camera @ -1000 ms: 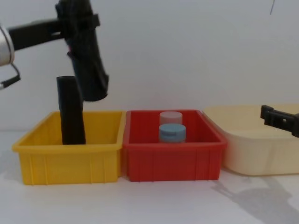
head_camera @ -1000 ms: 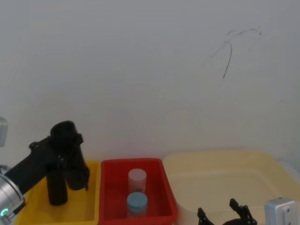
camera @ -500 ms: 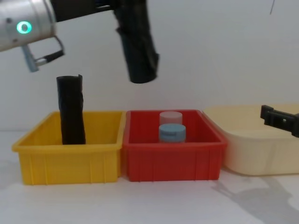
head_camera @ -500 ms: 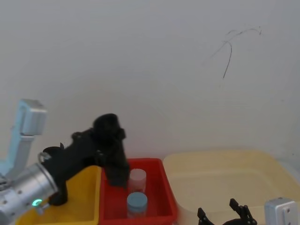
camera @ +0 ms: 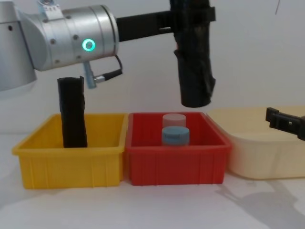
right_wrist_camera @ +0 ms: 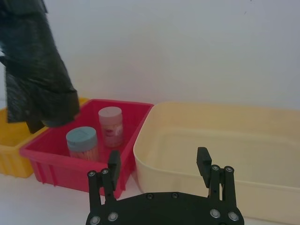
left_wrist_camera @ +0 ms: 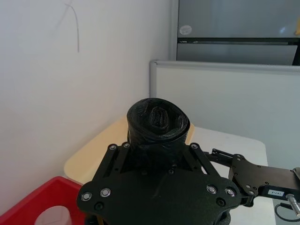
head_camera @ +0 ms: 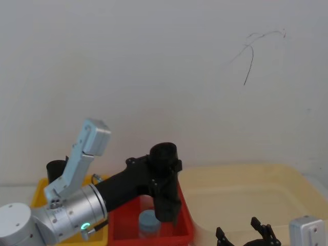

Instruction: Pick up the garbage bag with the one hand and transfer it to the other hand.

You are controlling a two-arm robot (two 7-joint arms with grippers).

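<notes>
Left gripper [camera: 191,16], jaws clamped on the bag [camera: 194,76], hangs above the red bin [camera: 176,167]; right gripper [right_wrist_camera: 159,161] jaws spread, empty

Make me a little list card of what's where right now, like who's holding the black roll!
held roll: garbage bag, in the air above the red bin
holder: left gripper, shut on it
right gripper: open, low by the cream tub
yellow bin: second black roll standing inside
jars: two, in the red bin
</notes>
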